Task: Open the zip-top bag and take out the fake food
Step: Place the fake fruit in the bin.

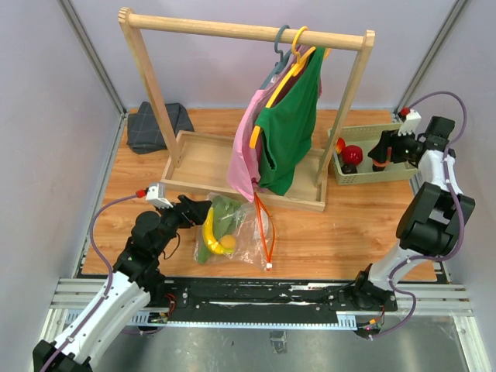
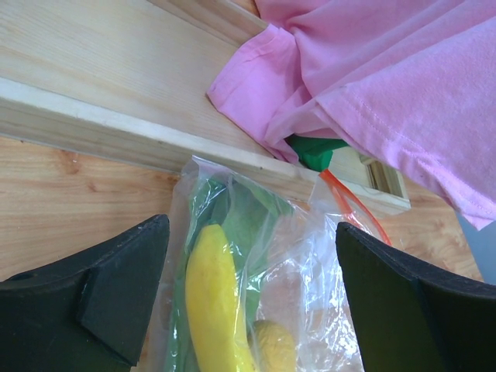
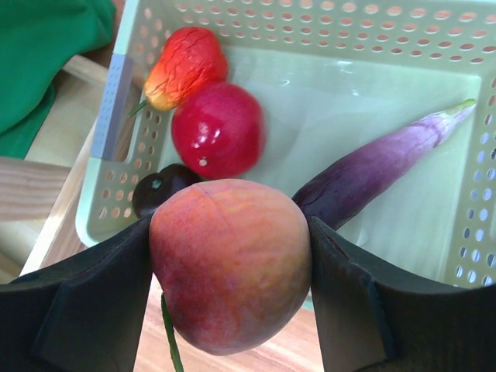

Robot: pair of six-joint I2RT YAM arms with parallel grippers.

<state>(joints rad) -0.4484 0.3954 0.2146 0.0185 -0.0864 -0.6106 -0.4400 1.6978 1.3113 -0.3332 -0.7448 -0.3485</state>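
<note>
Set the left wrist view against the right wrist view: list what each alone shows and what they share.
Left wrist only: the bag with a banana and green leaves inside, its orange zip strip, the pink garment, and the open left pincer with a finger on either side of the bag.
Right wrist only: the basket holding an eggplant and red fruits, and the right pincer shut on the peach.
Both: the green garment, the wooden rack and the table.
</note>
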